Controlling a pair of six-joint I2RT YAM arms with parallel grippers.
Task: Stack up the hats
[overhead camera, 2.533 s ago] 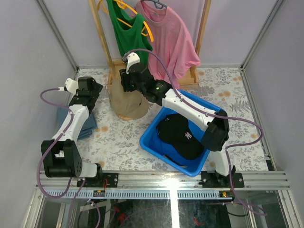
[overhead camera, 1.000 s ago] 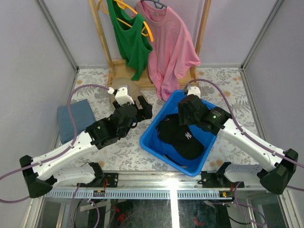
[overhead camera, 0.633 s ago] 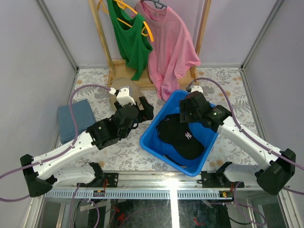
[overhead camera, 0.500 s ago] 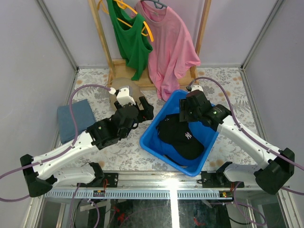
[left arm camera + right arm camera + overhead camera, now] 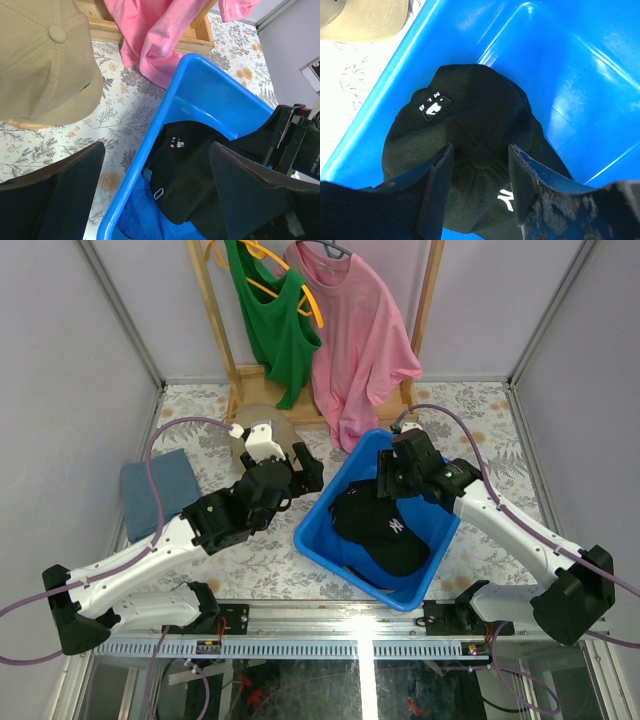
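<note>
Evidently the step in hand is the pick of the black cap (image 5: 470, 125), which lies crown-up in the blue bin (image 5: 580, 65) at lower centre-right of the top view. It rests on a royal blue cap (image 5: 142, 220), of which only a fold shows. In the right wrist view the right arm's jaws stand part-open astride the black cap's top button, one finger on each side. No fabric looks gathered between them, so they grip nothing yet. The left arm's jaws are spread wide and empty over the flowered surface (image 5: 250, 550), between the bin and the tan cap (image 5: 45, 65). That cap sits on its round stand (image 5: 17, 123) at the upper left of the left wrist view. By my reading one cap is placed and two wait in the bin. The next move calls for the right jaws to press into the soft crown, close on a pinch of cloth at the button and lift clear of the bin wall. The cap then goes up-left to settle over the tan one, crowns aligned.
</note>
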